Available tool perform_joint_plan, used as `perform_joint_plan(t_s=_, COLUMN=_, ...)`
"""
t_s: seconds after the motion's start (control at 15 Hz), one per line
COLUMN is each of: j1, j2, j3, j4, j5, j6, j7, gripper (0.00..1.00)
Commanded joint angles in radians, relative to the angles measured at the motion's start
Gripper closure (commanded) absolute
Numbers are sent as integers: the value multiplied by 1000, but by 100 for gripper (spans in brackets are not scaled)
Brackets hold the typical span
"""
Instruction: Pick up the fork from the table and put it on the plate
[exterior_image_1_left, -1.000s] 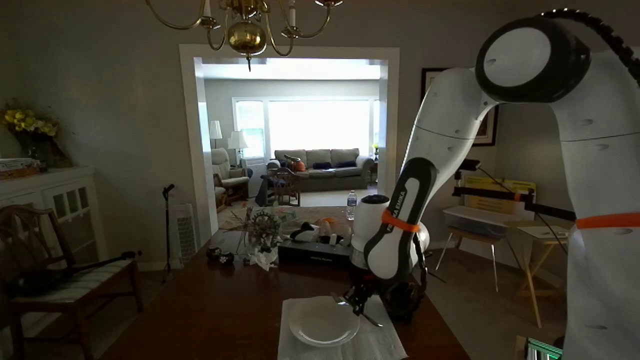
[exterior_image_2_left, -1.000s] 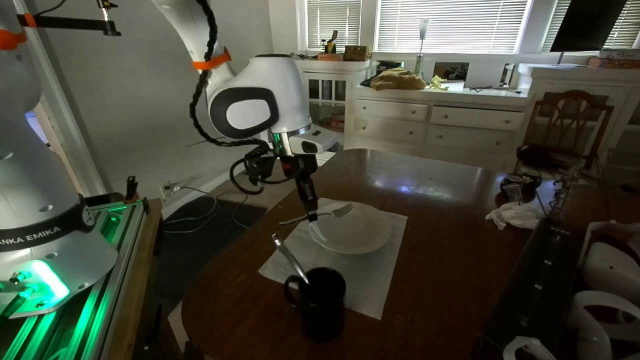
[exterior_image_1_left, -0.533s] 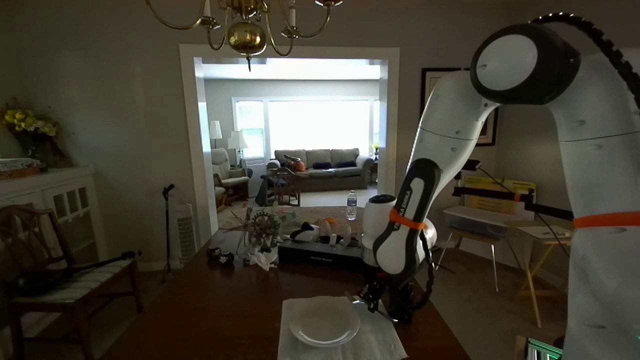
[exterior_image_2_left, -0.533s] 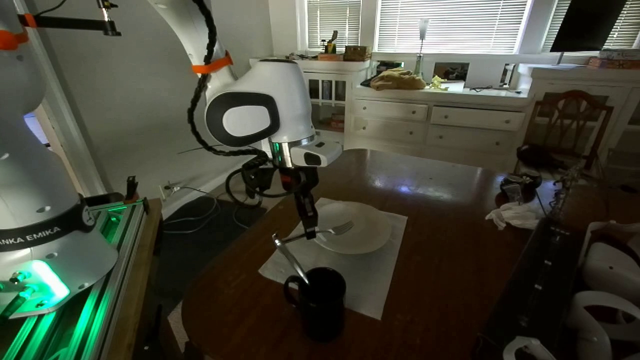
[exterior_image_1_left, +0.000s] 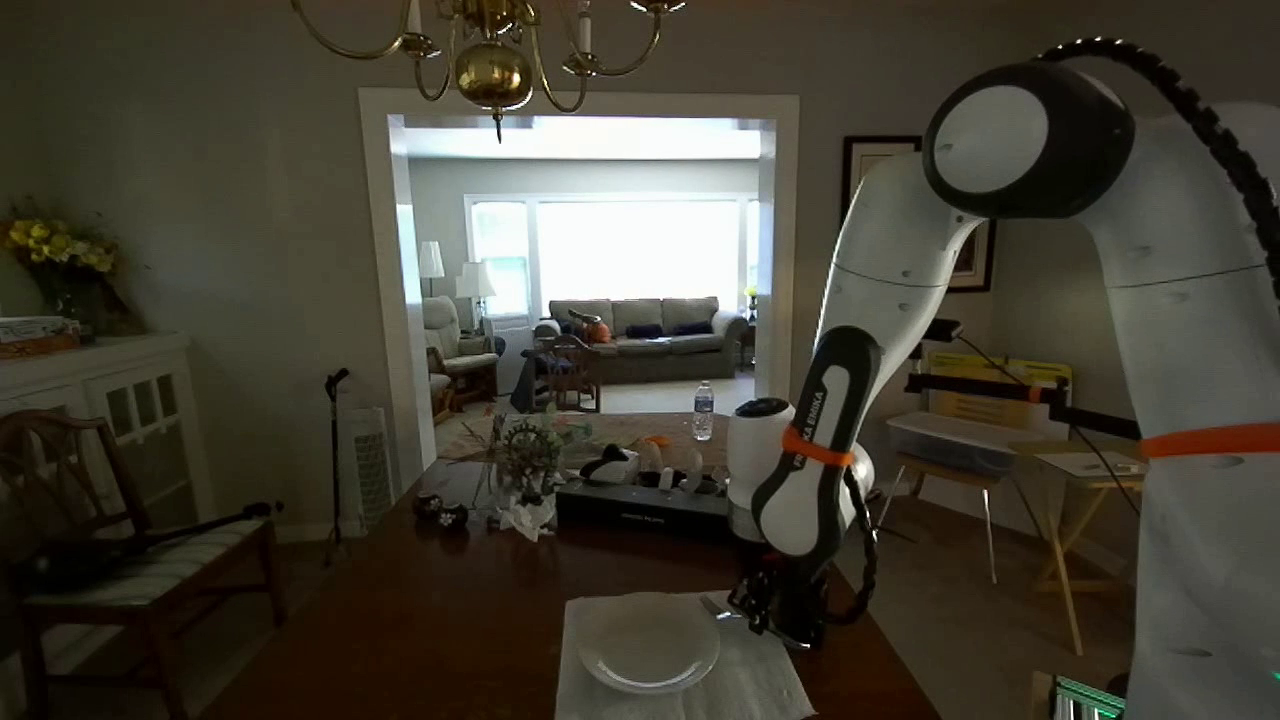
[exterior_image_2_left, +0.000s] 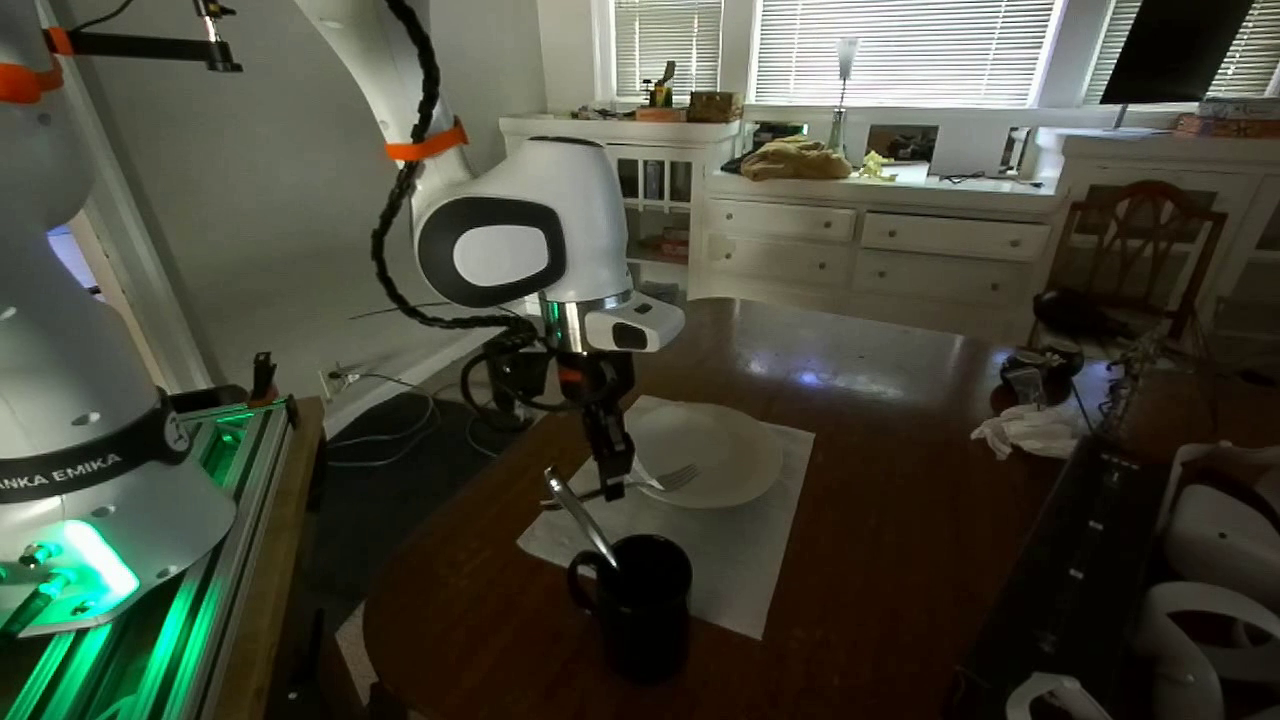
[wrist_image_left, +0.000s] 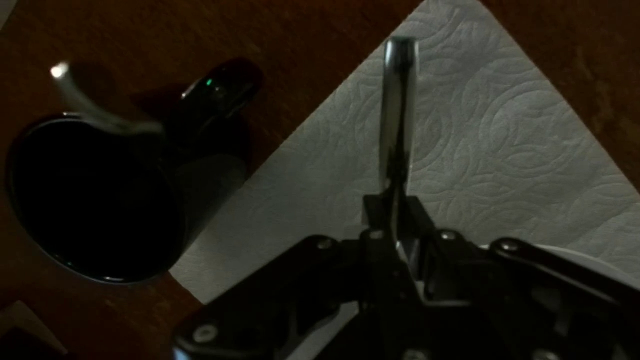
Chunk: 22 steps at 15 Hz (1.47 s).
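Observation:
The fork (exterior_image_2_left: 680, 477) is pale and silvery; its tines also show in an exterior view (exterior_image_1_left: 716, 607). My gripper (exterior_image_2_left: 612, 490) is shut on the fork's handle, and in the wrist view the handle (wrist_image_left: 398, 115) sticks out past the fingertips (wrist_image_left: 392, 205). The fork is above the paper towel, its tines towards the plate's edge; the exact height is unclear. The white plate (exterior_image_1_left: 648, 645) lies on the paper towel beside the gripper, also in an exterior view (exterior_image_2_left: 725, 450). The dark brown table (exterior_image_2_left: 870, 540) is beneath. The fingers hide the fork's middle.
A white paper towel (exterior_image_2_left: 740, 560) lies under the plate. A black mug (exterior_image_2_left: 645, 620) with a metal utensil (exterior_image_2_left: 580, 515) in it stands close to the gripper, also in the wrist view (wrist_image_left: 100, 200). A long black box (exterior_image_1_left: 635, 507) and crumpled tissue (exterior_image_2_left: 1030, 430) lie farther along the table.
My gripper, shut on the fork throughout, has moved away from the plate's middle, towards the mug side in an exterior view, and is slightly lower. The plate and mug have not moved.

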Motion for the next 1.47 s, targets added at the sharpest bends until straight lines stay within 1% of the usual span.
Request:
perform_joint_plan(t_s=0.0, j1=23, j2=38, j3=-21, j4=48, j5=-55, j6=-31, j7=29, gripper=97)
perform_joint_plan(t_s=0.47, j1=72, j2=114, j3=-36, j4=143, j5=-68, j6=-74, j7=72, gripper=97)
perform_joint_plan(t_s=0.6, j1=61, j2=134, j3=-9, j4=175, j5=-41, j6=-106, j7=64, gripper=97)
perform_joint_plan(t_s=0.8, j1=76, j2=174, j3=-15, j4=228, j5=-55, j6=-141, j7=90, gripper=97)
perform_joint_plan(t_s=0.93, j1=75, j2=197, j3=-8, j4=259, j5=-50, j6=-161, j7=92, gripper=97)
perform_joint_plan(t_s=1.4, j1=79, j2=255, j3=7, j4=330, j5=-49, j6=-184, j7=98, gripper=97)
